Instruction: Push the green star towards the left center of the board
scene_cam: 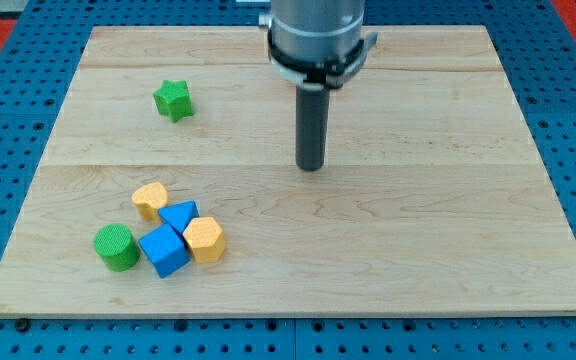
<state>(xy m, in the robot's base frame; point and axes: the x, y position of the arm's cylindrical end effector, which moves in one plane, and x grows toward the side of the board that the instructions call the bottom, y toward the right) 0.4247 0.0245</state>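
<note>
The green star (173, 100) lies on the wooden board (418, 230) at the view's upper left. My tip (311, 167) touches the board near its middle, well to the right of the star and a little lower. The rod hangs straight down from the grey arm head at the view's top.
A cluster of blocks sits at the lower left: a yellow block (150, 199), a blue triangle (179, 216), a blue cube (164, 250), a yellow hexagon (204, 239) and a green cylinder (117, 247). Blue pegboard surrounds the board.
</note>
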